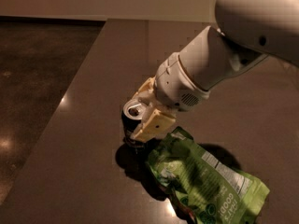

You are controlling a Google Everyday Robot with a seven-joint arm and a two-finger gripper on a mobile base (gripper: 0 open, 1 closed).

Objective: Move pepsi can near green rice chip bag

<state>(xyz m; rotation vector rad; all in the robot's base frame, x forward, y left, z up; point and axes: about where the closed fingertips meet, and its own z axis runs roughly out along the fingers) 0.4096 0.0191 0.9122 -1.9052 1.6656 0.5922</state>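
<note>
The gripper (136,123) is over the worktop (70,171), nearer its left edge. Its 2 jaws are closed on the pepsi can (133,110) (silver top showing), just beside the green rice chip bag (205,181).

White rounded arm (205,73), cream tool (140,115) at tip

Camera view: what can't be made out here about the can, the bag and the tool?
1. pepsi can: logo and most of its side hidden behind the tool, clamped around it beside the green rice chip bag.
2. Can's base: lost in dark shadow; resting on the table or lifted is unclear.
3. Bag: bottom edge cut off by the frame.
4. Arm: cut off at the top and right edges.
</note>
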